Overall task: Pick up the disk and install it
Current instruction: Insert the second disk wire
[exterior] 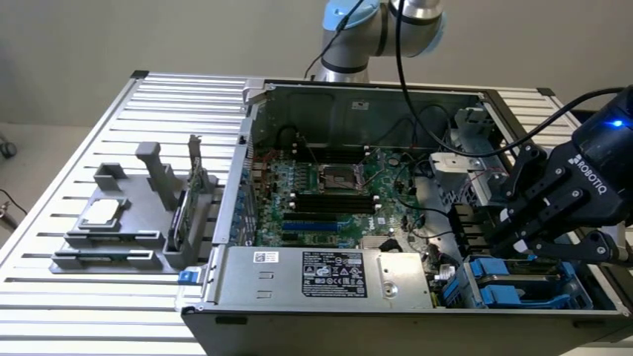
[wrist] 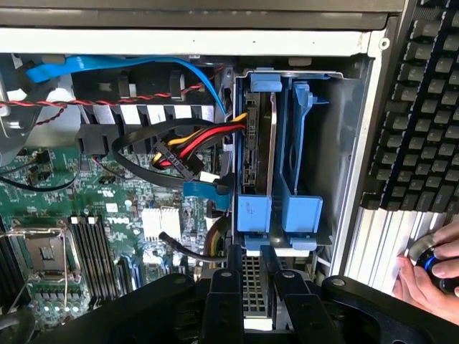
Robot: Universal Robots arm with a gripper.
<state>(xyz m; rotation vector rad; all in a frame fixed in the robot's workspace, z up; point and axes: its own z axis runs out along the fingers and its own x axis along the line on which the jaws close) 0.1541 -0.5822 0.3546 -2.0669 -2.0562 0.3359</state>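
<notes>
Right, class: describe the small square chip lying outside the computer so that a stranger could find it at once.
Start at the open computer case on the slatted table. On the exterior view's left of it sits a grey holder, and the chip lies flat on that. It is square and silver, unlike the thin green card standing upright beside it.

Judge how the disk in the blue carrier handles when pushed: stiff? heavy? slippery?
Probably stiff: the disk looks like a metal slab. It likely slides straight, guided by its blue rails. The cables at its edge may resist pulling.
</notes>
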